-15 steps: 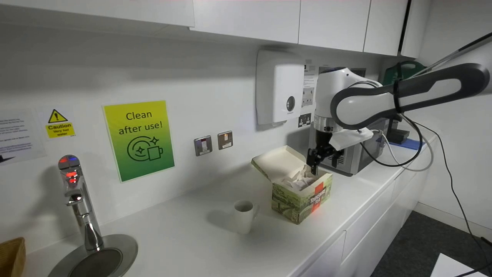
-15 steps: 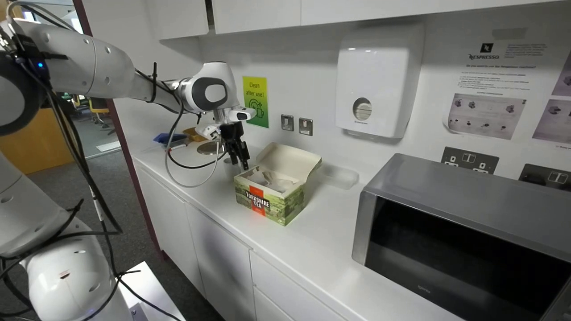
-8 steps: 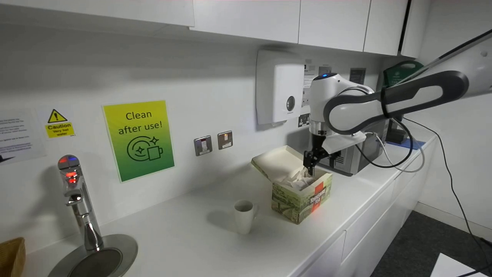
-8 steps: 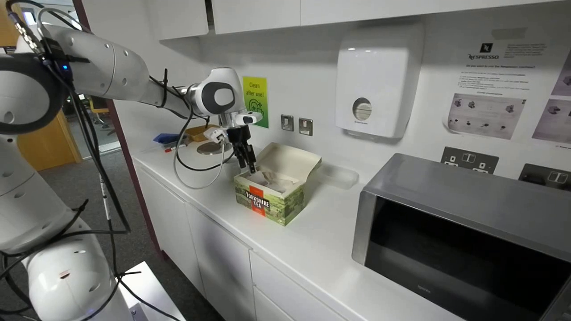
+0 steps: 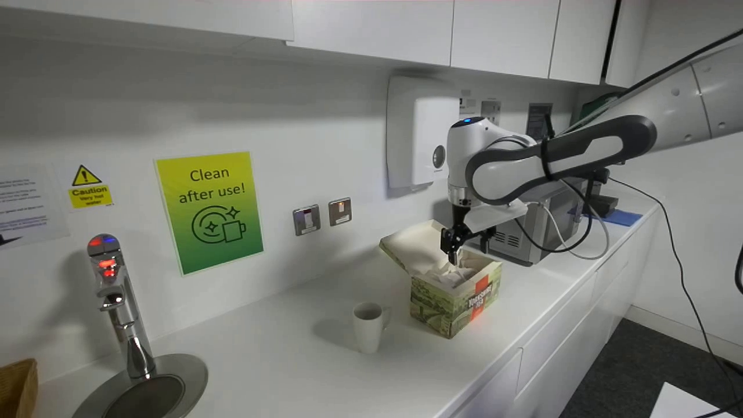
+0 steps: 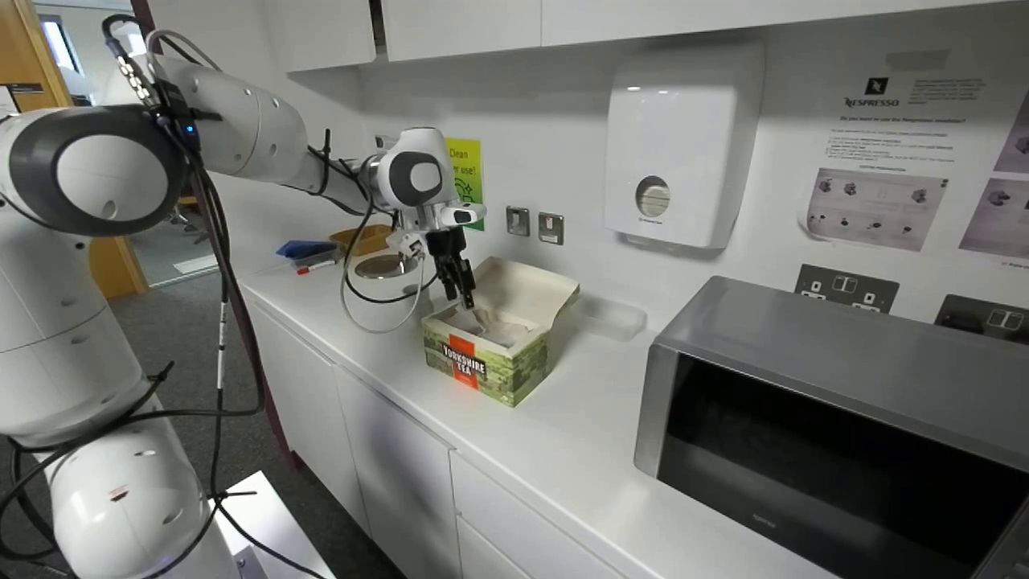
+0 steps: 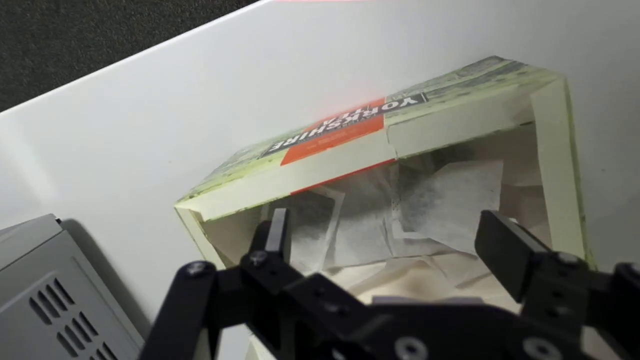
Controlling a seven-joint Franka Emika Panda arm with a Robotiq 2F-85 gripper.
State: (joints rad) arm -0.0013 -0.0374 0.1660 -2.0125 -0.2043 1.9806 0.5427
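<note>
1. The Yorkshire Tea box (image 6: 462, 362) stood upright on the white counter (image 5: 278, 371), its lid (image 6: 530, 288) tilted back toward the wall (image 5: 325, 128).
2. Inside it the tea bags (image 7: 450, 200) lay loosely overlapped, pale and papery.
3. The gripper (image 7: 388, 232) hung over the box's mouth with its jaws spread wide apart, tea bags showing between them in the wrist view; whether the fingertips (image 7: 505, 245) dipped inside could not be told.
4. Near the box, toward the tap (image 5: 123, 316), a white mug (image 5: 368, 332) stood upright.
5. A translucent tray (image 6: 611, 318) lay behind the lid, close to the wall.
6. The microwave (image 6: 804, 442) stood on the box's other side, and a white dispenser (image 6: 683, 153) hung on the wall above.
</note>
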